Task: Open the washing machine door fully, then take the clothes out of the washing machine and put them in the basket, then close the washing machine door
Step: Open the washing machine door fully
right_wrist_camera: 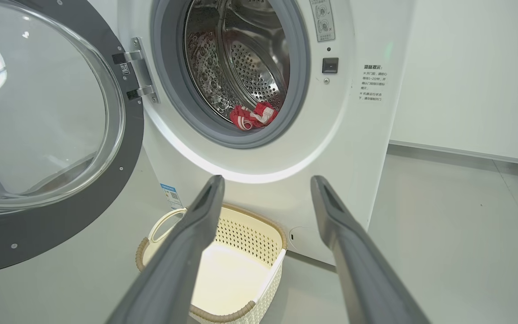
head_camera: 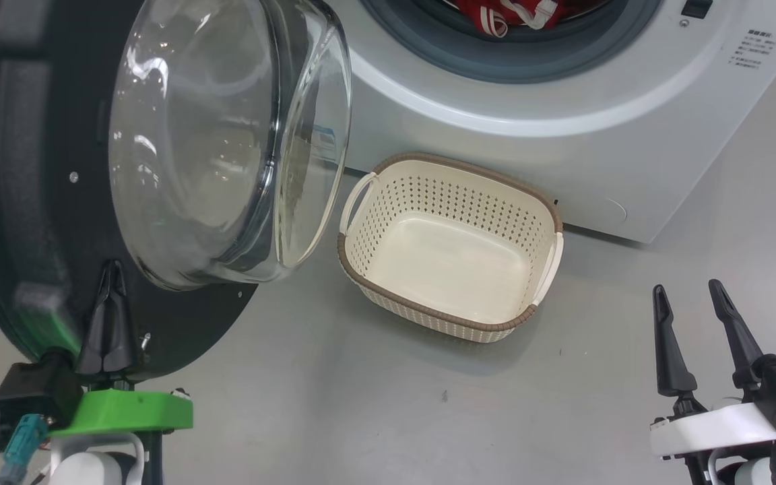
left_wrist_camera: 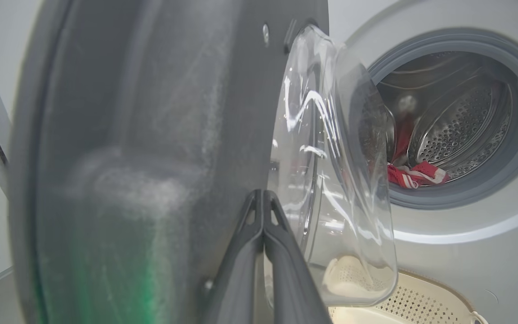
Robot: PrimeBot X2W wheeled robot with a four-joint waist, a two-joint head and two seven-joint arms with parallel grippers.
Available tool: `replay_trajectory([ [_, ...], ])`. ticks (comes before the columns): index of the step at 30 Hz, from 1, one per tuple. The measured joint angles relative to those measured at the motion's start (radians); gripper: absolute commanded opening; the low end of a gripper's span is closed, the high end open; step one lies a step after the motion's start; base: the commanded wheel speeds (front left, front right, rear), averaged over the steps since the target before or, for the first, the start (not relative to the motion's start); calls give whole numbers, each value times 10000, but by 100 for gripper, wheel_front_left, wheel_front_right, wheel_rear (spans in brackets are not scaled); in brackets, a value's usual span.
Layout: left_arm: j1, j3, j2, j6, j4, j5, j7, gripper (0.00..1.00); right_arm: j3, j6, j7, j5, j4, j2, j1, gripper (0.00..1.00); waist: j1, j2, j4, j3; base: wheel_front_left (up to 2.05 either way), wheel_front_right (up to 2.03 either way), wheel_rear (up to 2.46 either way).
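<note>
From my head, I am looking down on the round washing machine door [head_camera: 213, 135], black rim around a clear glass bowl, hanging open, its left edge cut off. My left gripper [head_camera: 112, 269] is pressing its fingers together on nothing before that rim; touching or not, I cannot tell. My right gripper [head_camera: 688, 288] is standing spread. The white front-loading washing machine [head_camera: 563, 135] is getting cut off above, so the bright red, white-striped clothes [head_camera: 516, 13] are barely peeking from its port. The cream perforated plastic basket [head_camera: 455, 195] is sitting just before it.

From my left wrist, the door's blurred face is hiding much leftward, its glass warping the clothes.

From my right wrist, my spread fingers are covering part of the basket; the clothes are lying low in the steel drum [right_wrist_camera: 250, 67].
</note>
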Motion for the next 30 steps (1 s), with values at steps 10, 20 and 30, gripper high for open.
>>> replay_trajectory([
  [10,-212,961,-111,0,263,-401,0,0,-13,54,2,-98,-104,-17,-134,100,0,0,-213,437,0,0,0],
  [20,-851,2073,-2,2,828,-514,-2,0,8,56,0,-180,-142,-77,-427,100,0,0,-490,772,0,0,0],
  [30,-1454,2784,280,2,1622,-635,0,0,-12,56,0,-180,-136,-98,-534,100,0,0,-568,872,0,0,0],
])
